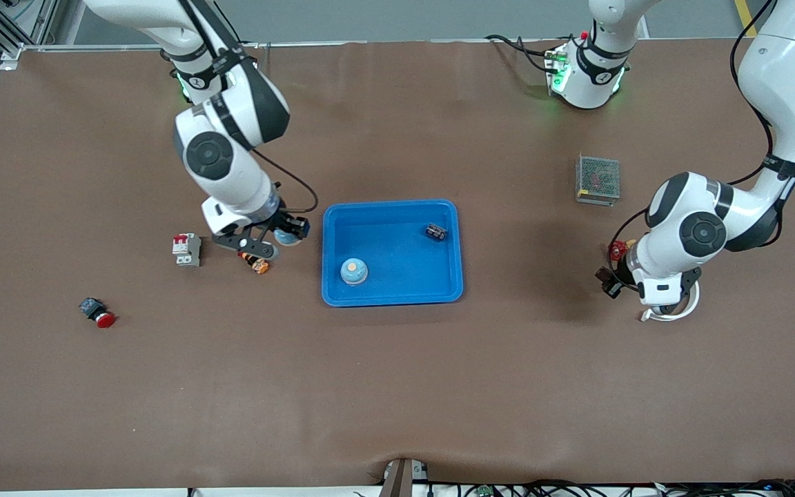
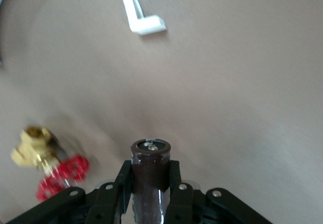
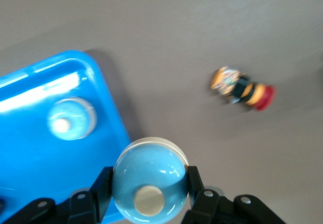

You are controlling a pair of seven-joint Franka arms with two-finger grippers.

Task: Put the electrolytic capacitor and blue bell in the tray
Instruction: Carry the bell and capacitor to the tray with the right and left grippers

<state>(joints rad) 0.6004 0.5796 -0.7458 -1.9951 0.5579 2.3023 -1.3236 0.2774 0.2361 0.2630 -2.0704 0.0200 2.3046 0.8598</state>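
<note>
Right hand (image 3: 149, 193) clamps blue bell (image 3: 149, 179) beside tray (image 1: 392, 298) | left hand (image 2: 150, 193) clamps capacitor (image 2: 150, 176)

The front view looks steeply down from high across the table (image 1: 397, 386), facing the two arm bases along its top edge and taking in nearly the whole brown surface, edge to edge. The left wrist view sits close behind the left gripper (image 2: 150, 193), looking down at bare tabletop near the left arm's end, and shares with the front view the red-handled brass valve (image 2: 48, 163) (image 1: 620, 248). The right wrist view looks down past the right gripper (image 3: 149, 193) and shares the tray (image 3: 30, 148) (image 1: 392, 295) corner.
</note>
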